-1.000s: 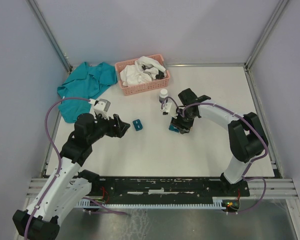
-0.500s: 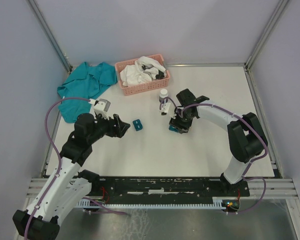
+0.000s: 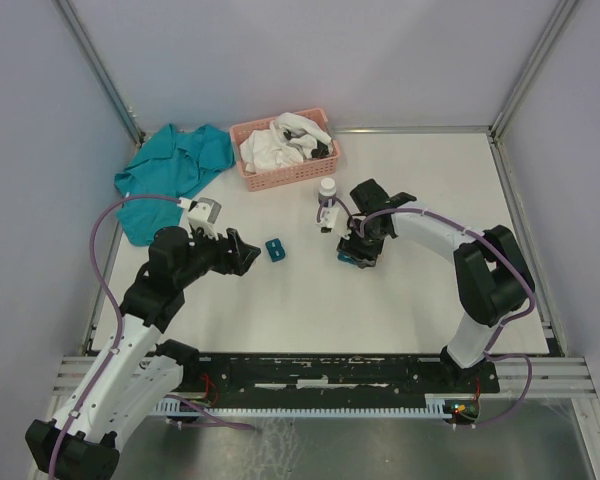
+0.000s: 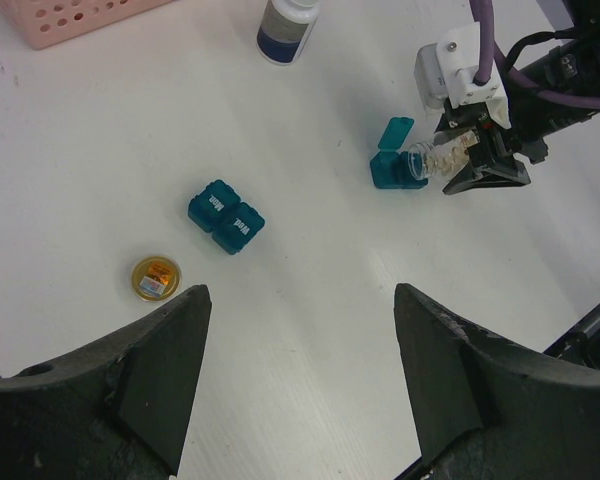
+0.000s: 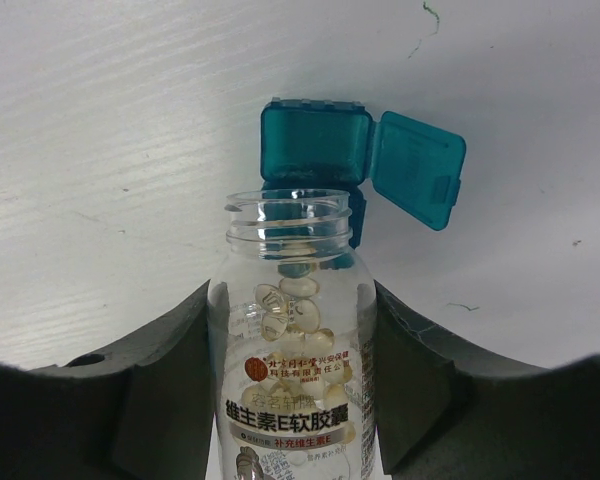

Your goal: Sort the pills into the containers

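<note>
The top camera looks steeply down from above and behind both arm bases, far enough back to take in the whole table point(image 3: 430, 180). The left wrist camera looks from some height past the wide-spread left gripper point(image 4: 300, 330) at the open container point(image 4: 390, 172) well ahead of its fingertips. The right wrist camera sits very close, facing along the clear bottle point(image 5: 292, 340) clamped in the right gripper point(image 5: 292, 300), with the open container point(image 5: 315, 145) just beyond the tool; all three views share it.

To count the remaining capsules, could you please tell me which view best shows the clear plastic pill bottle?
The right wrist view: the clear plastic pill bottle fills it, open mouth, capsules and label plain. The left wrist view shows it small and tilted; the top view barely shows it.
</note>
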`<state>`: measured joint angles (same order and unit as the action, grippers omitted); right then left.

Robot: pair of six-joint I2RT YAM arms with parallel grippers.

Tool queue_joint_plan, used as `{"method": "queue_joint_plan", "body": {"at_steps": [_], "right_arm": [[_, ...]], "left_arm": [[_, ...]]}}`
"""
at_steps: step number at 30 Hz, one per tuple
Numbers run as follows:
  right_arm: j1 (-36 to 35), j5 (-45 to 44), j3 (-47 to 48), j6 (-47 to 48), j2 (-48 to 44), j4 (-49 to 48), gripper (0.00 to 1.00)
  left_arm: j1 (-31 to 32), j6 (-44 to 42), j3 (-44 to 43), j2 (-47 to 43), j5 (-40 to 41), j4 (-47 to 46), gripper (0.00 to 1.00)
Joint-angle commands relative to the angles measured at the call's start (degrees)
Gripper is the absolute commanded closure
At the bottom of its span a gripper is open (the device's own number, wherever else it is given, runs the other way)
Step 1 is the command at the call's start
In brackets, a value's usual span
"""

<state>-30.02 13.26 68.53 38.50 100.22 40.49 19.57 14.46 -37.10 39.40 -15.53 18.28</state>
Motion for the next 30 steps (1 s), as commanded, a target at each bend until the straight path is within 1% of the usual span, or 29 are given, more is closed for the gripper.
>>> {"method": "queue_joint_plan", "body": {"at_steps": [1,3,4,5,6,7,8,9,10,11,12,13,14,16,17,19,20,22,24,25,27,28,30], "right_arm": [[-0.09,-3.94,1.46,-0.23,-1.03,-1.14,1.00],[-0.09,1.88,1.77,0.93,-0.84,1.80,0.99],[-0.59,1.09,0.71,0.36,-1.49,0.44,0.99],[-0.55,-2.52,0.27,-1.02,-1.78,-2.11,0.99],[-0.05,-4.67,1.11,-1.55,-1.35,-2.45,0.99],[0.52,-3.19,2.47,-1.34,-0.50,-0.53,0.99],[0.60,0.26,2.78,-0.47,-0.31,1.75,0.99],[0.13,2.39,1.54,-0.19,-0.93,1.51,0.99],[-0.16,-0.09,0.28,-1.18,-1.82,-1.11,0.99],[-0.05,-4.80,0.21,-2.04,-1.46,-3.27,0.99],[0.51,-4.34,1.39,-1.81,-0.77,-1.62,1.00],[0.73,-0.66,2.26,-1.03,-0.62,0.67,0.99],[0.33,0.93,1.43,-0.67,-1.20,0.16,0.99],[-0.43,-4.84,-0.32,-1.38,-1.77,-3.36,1.00],[0.18,-4.87,0.72,-1.59,-1.11,-2.17,1.00],[0.24,-0.86,1.30,-0.93,-0.87,-0.10,0.99],[-0.16,-1.31,0.59,-0.88,-1.27,-1.15,0.99],[-0.25,-5.23,0.92,-1.66,-0.59,-2.21,0.99],[-0.37,-3.46,2.11,-0.02,-0.07,0.71,0.99],[-1.01,-2.29,1.42,0.74,-0.70,0.42,0.99],[-1.25,-5.79,0.20,-0.80,-1.63,-2.98,0.99],[-0.73,-6.84,0.80,-1.48,-1.12,-2.59,1.00],[-0.49,-2.21,1.76,-0.24,-0.65,0.36,0.99]], "left_arm": [[-0.48,-1.27,0.05,-0.35,-1.17,-2.68,0.19],[-0.50,-1.27,0.06,-0.39,-1.17,-2.73,0.19],[-0.50,-1.35,0.10,-0.33,-1.17,-2.73,0.19],[-0.49,-1.36,0.10,-0.45,-1.17,-2.68,0.19],[-0.54,-1.36,0.16,-0.44,-1.17,-2.72,0.19],[-0.53,-1.34,0.17,-0.46,-1.17,-2.73,0.19],[-0.50,-1.34,0.14,-0.49,-1.17,-2.73,0.19],[-0.54,-1.36,0.18,-0.51,-1.17,-2.80,0.19],[-0.51,-1.41,0.18,-0.46,-1.17,-2.81,0.19],[-0.50,-1.37,0.19,-0.45,-1.24,-2.81,0.19],[-0.46,-1.34,0.19,-0.52,-1.26,-2.80,0.19],[-0.46,-1.35,0.19,-0.50,-1.26,-2.81,0.19],[-0.50,-1.36,0.14,-0.51,-1.26,-2.80,0.19],[-0.50,-1.36,0.09,-0.42,-1.24,-2.79,0.19],[-0.50,-1.36,0.15,-0.48,-1.29,-2.81,0.19],[-0.54,-1.36,0.18,-0.48,-1.26,-2.81,0.19],[-0.52,-1.36,0.11,-0.46,-1.30,-2.81,0.19],[-0.59,-1.36,0.18,-0.50,-1.39,-2.81,0.19],[-0.63,-1.34,0.14,-0.49,-1.35,-2.81,0.19],[-0.62,-1.36,0.11,-0.46,-1.37,-2.85,0.19],[-0.54,-1.36,0.10,-0.46,-1.42,-2.83,0.19],[-0.59,-1.36,0.18,-0.54,-1.42,-2.83,0.19],[-0.67,-1.36,0.11,-0.54,-1.43,-2.88,0.19]]}}
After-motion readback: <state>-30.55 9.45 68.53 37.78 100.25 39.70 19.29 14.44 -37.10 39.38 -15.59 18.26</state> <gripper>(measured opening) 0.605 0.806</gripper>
